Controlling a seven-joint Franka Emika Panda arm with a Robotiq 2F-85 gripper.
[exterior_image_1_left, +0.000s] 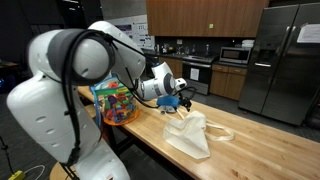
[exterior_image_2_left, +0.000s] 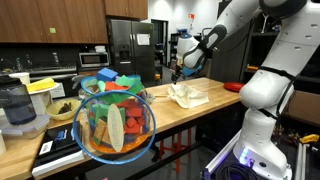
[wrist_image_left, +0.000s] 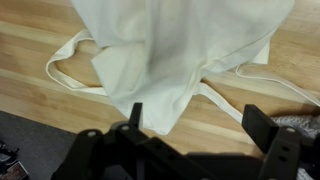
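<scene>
At the bottom edge of the wrist view the gripper has its jaws spread wide with nothing clamped between them. Just past it, the cream cloth bag fills the upper middle of the frame, one strap looped at the left on the wooden table. In an exterior view the bag lies crumpled at centre frame, directly under the gripper. A clear tub of coloured blocks stands left of centre on the table, and farther back, upper right, is a steel fridge
</scene>
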